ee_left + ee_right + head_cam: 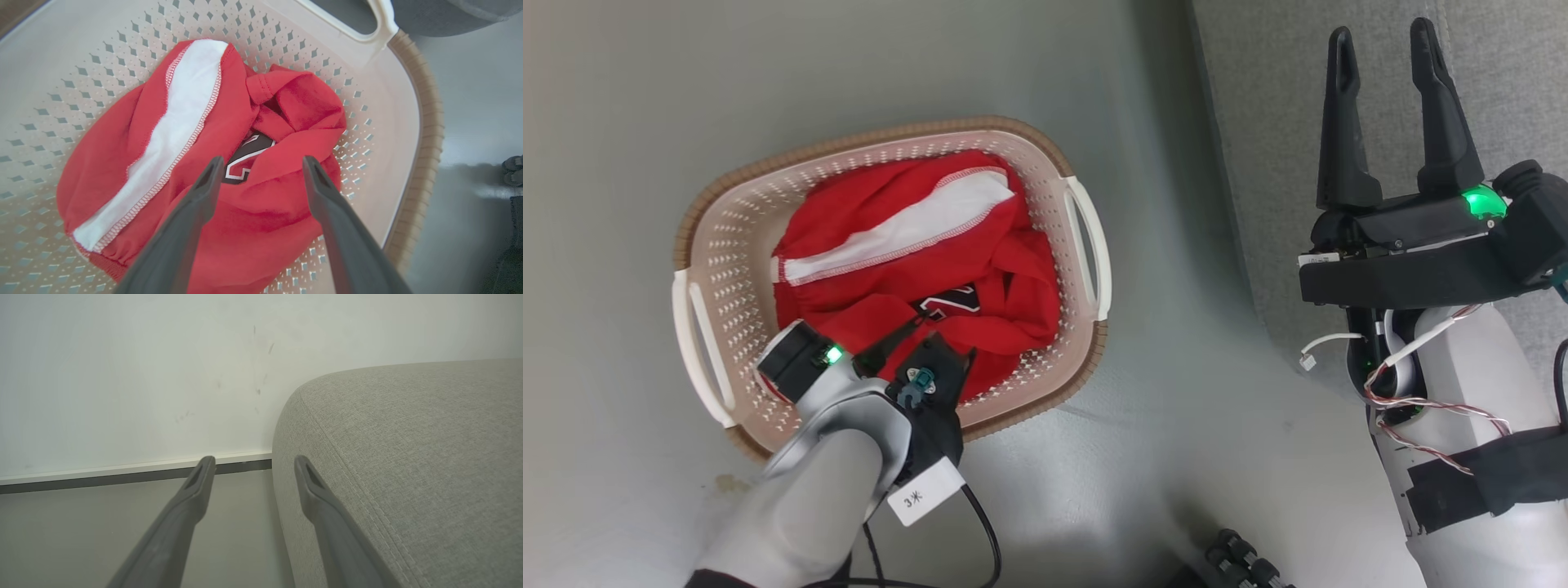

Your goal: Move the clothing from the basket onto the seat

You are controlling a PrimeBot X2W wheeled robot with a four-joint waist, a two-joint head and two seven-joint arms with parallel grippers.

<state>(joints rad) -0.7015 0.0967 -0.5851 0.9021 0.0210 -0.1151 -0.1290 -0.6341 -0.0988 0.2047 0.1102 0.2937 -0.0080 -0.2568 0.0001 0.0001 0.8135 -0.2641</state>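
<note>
Bright red clothing [882, 269] with a white band lies bunched in the cream basket [719, 245], which stands on the grey floor. In the left wrist view the clothing [229, 212] shows a dark patch with white lettering, and the basket wall [376, 134] rises behind it. My left gripper [919, 331] reaches down into the basket's near side; its fingers stand open [261, 163] just above the red fabric, holding nothing. My right gripper [1380, 57] is open and empty, held above the edge of the grey seat [1486, 73]. The seat [429, 457] fills the right side of the right wrist view beside my right gripper [253, 463].
A white wall with a pale skirting board [122, 469] runs behind the seat. Grey floor [1176, 425] lies between basket and seat. Dark wheels of my base [1245, 563] show at the bottom edge.
</note>
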